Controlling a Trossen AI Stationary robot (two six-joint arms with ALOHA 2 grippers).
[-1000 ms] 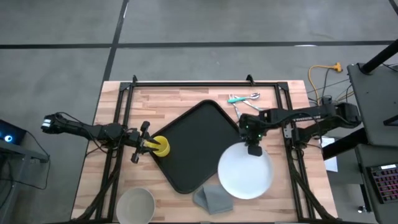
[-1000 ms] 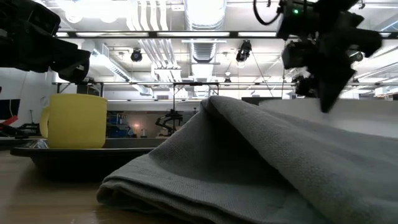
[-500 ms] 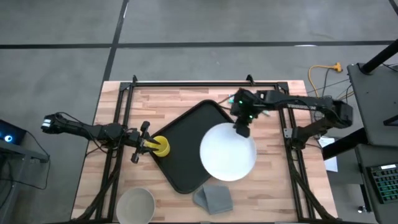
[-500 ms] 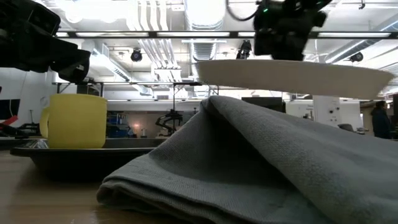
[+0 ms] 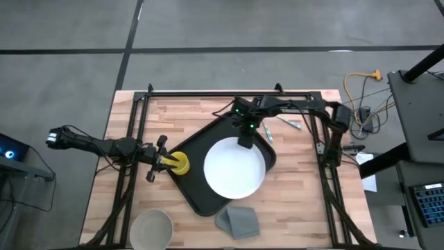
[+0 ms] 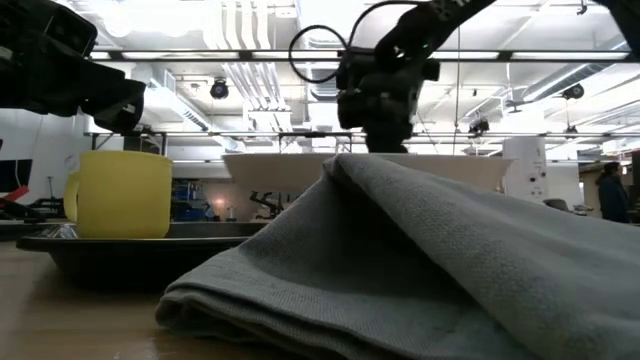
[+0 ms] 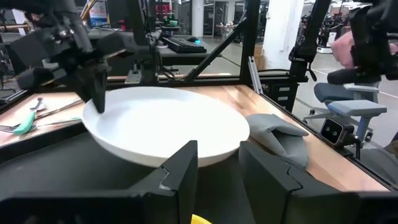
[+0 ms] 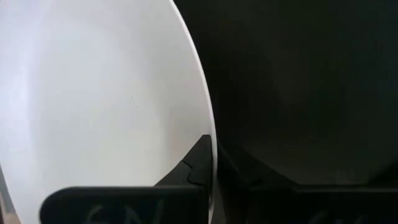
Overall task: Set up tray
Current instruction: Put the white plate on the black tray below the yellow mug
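Note:
The black tray [image 5: 200,147] lies slantwise mid-table. A yellow cup [image 5: 180,164] stands on the tray's left corner [image 6: 120,248]. My left gripper [image 5: 164,161] hovers open just above the cup; a sliver of its rim [image 7: 200,219] shows below the fingers, and I cannot tell if they touch. My right gripper [image 5: 244,141] is shut on a round white plate [image 5: 232,170], which it holds over the tray's right half. My right gripper pinches the plate's far rim [image 8: 200,121] between its two fingers, one above and one below the rim. The fingers [image 7: 96,102] slant down from the table's far right. The plate hangs about level [image 6: 270,165], clear of the tray.
A folded grey cloth [image 5: 237,221] lies at the near edge, filling the low view's foreground [image 6: 420,270]. A beige bowl [image 5: 151,229] sits at the near left. Cutlery [image 5: 290,123] lies at the far right beside the tray. Black frame rails [image 5: 208,92] edge the table.
My right gripper has carried the plate from the bare table right of the tray toward the table's left and far edges. The plate has come up clear of the table and now hangs over the tray.

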